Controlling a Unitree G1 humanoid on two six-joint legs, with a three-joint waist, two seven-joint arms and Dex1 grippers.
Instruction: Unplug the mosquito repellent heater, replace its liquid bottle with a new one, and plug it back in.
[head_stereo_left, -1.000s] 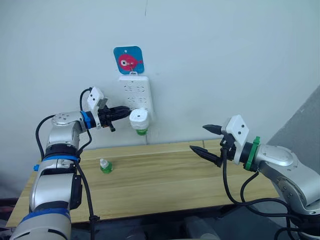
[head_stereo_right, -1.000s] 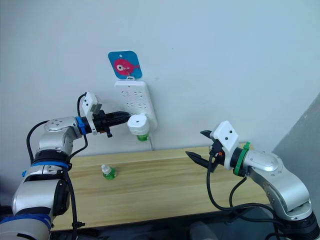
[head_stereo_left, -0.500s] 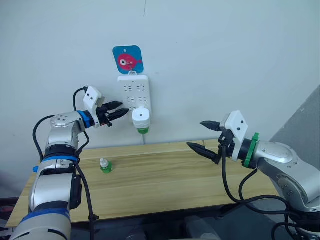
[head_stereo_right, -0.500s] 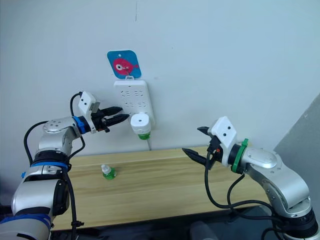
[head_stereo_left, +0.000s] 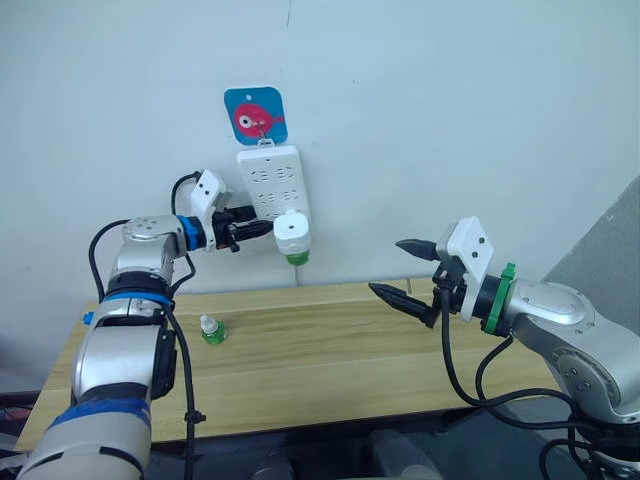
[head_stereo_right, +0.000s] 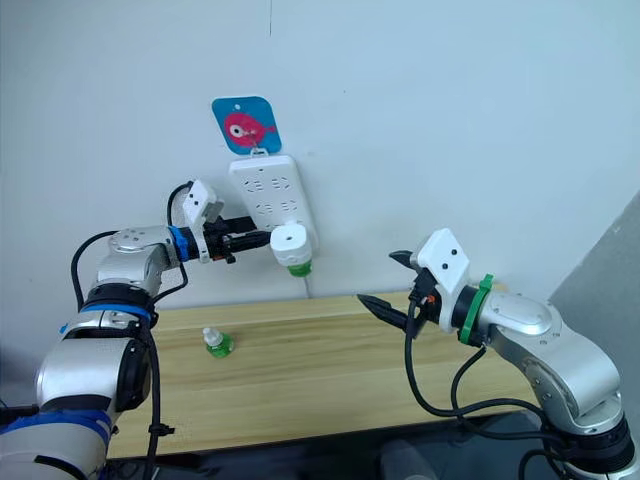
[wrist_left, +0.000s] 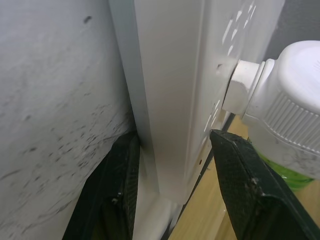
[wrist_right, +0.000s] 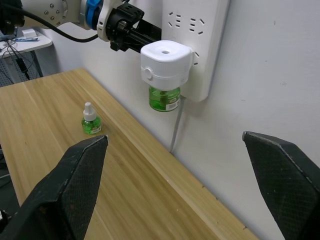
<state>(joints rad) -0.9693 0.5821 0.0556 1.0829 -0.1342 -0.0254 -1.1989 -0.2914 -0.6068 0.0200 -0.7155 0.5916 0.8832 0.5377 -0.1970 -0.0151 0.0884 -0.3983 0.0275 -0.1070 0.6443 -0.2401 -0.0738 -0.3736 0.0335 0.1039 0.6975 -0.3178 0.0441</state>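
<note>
The small white rounded plastic mosquito repellent heater (head_stereo_left: 293, 231) sits plugged into the long white wall power strip (head_stereo_left: 272, 186), vent facing outward, green bottle hanging straight down. The left gripper (wrist_left: 172, 192), fingers spread, straddles the strip's edge just beside the heater. The right gripper (head_stereo_left: 404, 270) hangs wide open, well apart.

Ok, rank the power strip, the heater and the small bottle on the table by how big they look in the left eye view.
1. power strip
2. mosquito repellent heater
3. small bottle, clearly the smallest, though it sits nearer the camera.
</note>
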